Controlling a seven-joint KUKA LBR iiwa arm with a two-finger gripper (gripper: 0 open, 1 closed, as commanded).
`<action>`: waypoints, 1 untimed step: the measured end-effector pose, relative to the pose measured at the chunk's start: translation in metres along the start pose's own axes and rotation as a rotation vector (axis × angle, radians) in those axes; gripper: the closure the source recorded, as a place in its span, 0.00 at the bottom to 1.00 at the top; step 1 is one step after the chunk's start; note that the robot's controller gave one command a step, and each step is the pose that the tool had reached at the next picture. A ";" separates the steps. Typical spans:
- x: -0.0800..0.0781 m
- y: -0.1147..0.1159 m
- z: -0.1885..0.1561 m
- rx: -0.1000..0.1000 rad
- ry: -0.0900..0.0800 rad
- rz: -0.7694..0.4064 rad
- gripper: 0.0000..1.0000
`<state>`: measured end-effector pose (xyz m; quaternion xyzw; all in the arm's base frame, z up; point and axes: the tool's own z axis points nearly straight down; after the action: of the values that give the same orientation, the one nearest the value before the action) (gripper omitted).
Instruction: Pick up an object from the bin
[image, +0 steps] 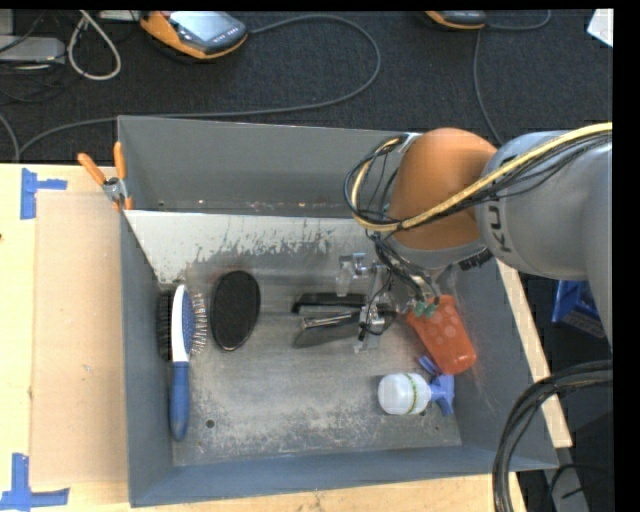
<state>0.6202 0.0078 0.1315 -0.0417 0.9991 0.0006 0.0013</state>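
A black clip (322, 310) lies in the middle of the bin (300, 410), its right end at the gripper (368, 325). I cannot tell whether the gripper is open or closed. An orange bottle (447, 338) lies just right, a white cap (400, 393) in front, and a black oval (234, 310) and brush (180, 350) far left.

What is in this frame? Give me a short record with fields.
container: grey bin
gripper: low in the bin, right of centre, at the right end of the black tool
nearest thing: black tool, lying flat mid-bin
left side: blue-handled brush along the wall; black oval pad beside it
right side: orange bottle; white cap in front of it
held: cannot tell
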 end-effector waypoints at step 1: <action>0.006 0.000 0.034 0.000 0.009 -0.118 0.00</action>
<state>0.6146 0.0076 0.0973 -0.1003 0.9950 0.0006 -0.0031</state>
